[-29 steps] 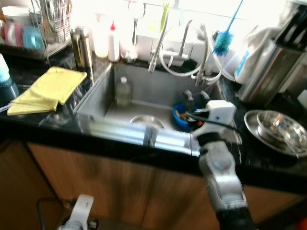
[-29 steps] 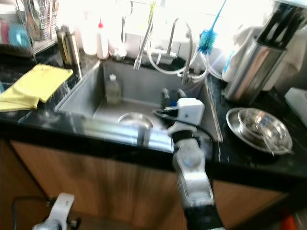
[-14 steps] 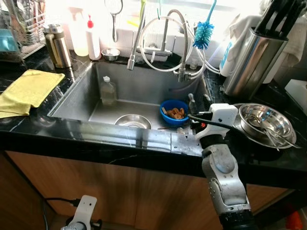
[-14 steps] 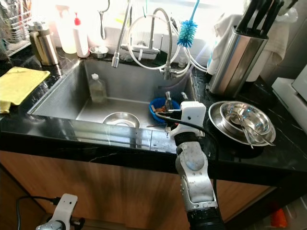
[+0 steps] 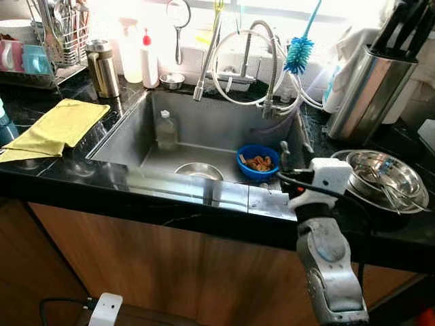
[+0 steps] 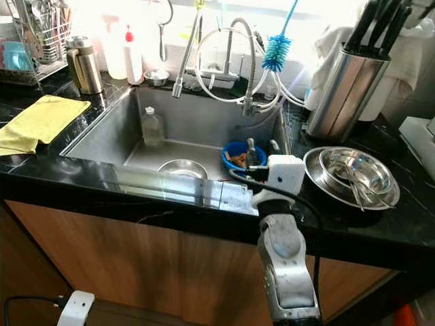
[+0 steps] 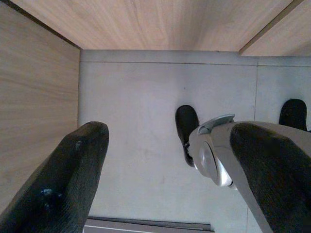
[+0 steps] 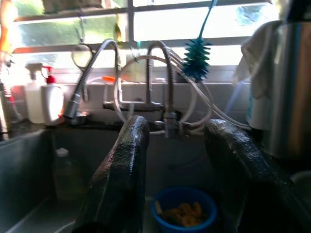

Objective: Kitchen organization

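No legible text or labels anywhere.

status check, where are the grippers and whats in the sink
Right gripper open, empty, above sink's front right rim. Left gripper open, hanging by the cabinet. Round blue plastic bowl of food scraps in steel sink, untouched.

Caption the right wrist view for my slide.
Open right gripper above the sink, aimed toward a blue bowl of orange food.

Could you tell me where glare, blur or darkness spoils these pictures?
Left eye view: the window behind the faucet is blown out, washing out the bottles. Right eye view: glare streaks the black counter. Right wrist view: backlit, so the open right gripper is soft and dark, the blue bowl dim. Left wrist view: evenly lit.
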`<state>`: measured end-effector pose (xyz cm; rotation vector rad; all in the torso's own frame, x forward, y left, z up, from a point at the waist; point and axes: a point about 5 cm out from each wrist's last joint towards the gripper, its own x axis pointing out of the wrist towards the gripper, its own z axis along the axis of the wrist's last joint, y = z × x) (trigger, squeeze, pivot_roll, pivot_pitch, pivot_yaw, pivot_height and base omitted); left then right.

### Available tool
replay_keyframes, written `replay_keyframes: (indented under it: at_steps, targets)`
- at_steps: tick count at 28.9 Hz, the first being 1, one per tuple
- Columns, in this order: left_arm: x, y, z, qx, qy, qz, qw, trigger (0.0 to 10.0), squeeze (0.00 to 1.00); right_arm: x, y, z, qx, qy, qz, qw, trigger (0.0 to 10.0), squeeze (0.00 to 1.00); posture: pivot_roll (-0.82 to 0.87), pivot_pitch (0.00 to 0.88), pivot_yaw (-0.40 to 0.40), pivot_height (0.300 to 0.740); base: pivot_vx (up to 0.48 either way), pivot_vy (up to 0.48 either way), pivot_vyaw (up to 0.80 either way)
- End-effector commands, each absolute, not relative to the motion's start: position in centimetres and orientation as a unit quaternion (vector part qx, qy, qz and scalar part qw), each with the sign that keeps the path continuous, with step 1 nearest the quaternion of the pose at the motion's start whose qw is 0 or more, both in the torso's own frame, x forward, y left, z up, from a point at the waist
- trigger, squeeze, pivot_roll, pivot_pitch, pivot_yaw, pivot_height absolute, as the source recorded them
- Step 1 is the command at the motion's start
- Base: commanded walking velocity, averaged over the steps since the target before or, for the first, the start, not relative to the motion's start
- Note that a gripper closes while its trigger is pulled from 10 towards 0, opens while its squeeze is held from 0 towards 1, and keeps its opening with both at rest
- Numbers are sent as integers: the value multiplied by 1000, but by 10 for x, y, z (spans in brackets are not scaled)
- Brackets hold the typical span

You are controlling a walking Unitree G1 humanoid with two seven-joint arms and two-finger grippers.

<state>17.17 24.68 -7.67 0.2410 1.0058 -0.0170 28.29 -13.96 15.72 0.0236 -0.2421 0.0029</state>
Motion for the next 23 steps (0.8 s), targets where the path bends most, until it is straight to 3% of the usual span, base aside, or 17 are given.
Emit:
replay_keyframes:
  at_steps: [1, 3, 9, 23]
  targets:
    - [169, 243, -79, 116, 481, -14, 869, 10000, 0, 276, -156, 159, 2, -121, -33, 992, 10000, 0, 124, 0, -101, 736, 0, 0, 0]
    - [162, 228, -86, 113, 486, -24, 866, 10000, 0, 260, -188, 150, -25, -96, -83, 992, 10000, 0, 124, 0, -105, 736, 0, 0, 0]
    - [163, 214, -89, 112, 486, -32, 866, 10000, 0, 247, -212, 149, -48, -86, -114, 989, 10000, 0, 119, 0, -108, 736, 0, 0, 0]
    - [185, 196, -83, 113, 473, -43, 873, 10000, 0, 235, -214, 150, -50, -88, -123, 987, 10000, 0, 119, 0, -112, 736, 0, 0, 0]
